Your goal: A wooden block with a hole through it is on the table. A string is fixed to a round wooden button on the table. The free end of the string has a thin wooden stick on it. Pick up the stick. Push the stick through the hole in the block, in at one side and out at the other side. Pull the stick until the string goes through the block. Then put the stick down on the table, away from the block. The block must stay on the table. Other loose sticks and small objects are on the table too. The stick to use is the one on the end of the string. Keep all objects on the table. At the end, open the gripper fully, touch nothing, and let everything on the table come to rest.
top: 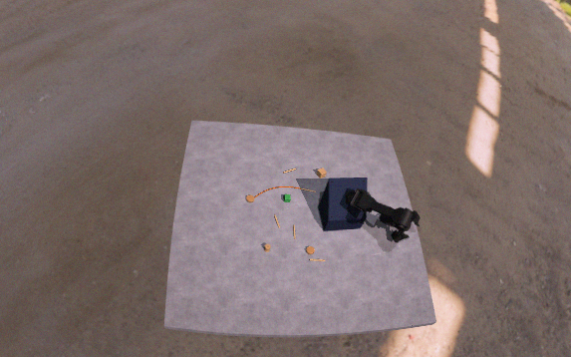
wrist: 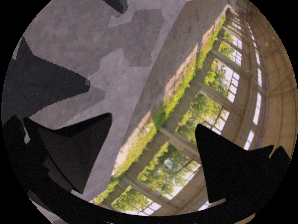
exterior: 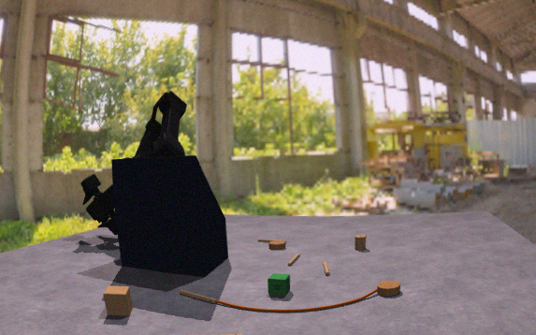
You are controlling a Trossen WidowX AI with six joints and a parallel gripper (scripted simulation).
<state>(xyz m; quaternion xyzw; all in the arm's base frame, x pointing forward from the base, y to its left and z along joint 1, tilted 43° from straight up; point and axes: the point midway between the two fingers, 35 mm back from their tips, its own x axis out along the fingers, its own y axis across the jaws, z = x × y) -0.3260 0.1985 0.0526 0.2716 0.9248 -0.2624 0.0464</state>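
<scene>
The wooden block [top: 321,173] [exterior: 118,300] stands on the table by a corner of a big dark box; its hole does not show. The round button [top: 250,197] [exterior: 388,288] lies flat. An orange string [top: 279,187] [exterior: 293,309] curves from it to the thin stick [top: 309,189] [exterior: 197,296], which lies flat in the box's shadow, a short way from the block. My gripper [top: 353,195] [wrist: 154,123] is open and empty. It hangs beside the dark box, well away from the stick. In the exterior view the box hides much of my arm [exterior: 164,131].
A tall dark blue box [top: 342,204] [exterior: 168,215] stands between my arm and the stick. A green cube [top: 287,197] [exterior: 279,284] sits inside the string's curve. Loose sticks [top: 277,220] [exterior: 293,259], a flat disc [top: 310,249] [exterior: 277,244] and a small cylinder [top: 266,246] [exterior: 360,241] lie about.
</scene>
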